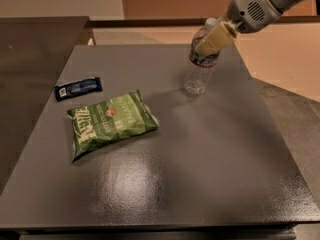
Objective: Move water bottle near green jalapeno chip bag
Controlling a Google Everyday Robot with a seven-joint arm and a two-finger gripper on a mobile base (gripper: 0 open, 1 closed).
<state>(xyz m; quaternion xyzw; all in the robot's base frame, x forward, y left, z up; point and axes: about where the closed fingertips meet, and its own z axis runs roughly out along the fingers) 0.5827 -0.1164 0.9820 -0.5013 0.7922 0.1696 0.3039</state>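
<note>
The water bottle (196, 77) is clear plastic with a dark label band. It is at the back right of the dark table (215, 159), tilted, with its base at or just above the surface. My gripper (210, 40) comes in from the upper right and is shut on the bottle's upper part; a cream finger (216, 38) lies across its shoulder and label, below the white cap. The green jalapeno chip bag (111, 123) lies flat at the left middle of the table, well to the left of and nearer than the bottle.
A small flat dark blue wrapper (78, 88) lies just behind the chip bag at the left. A second dark counter (30, 59) adjoins the table on the left. The table's right edge is some way to the right of the bottle.
</note>
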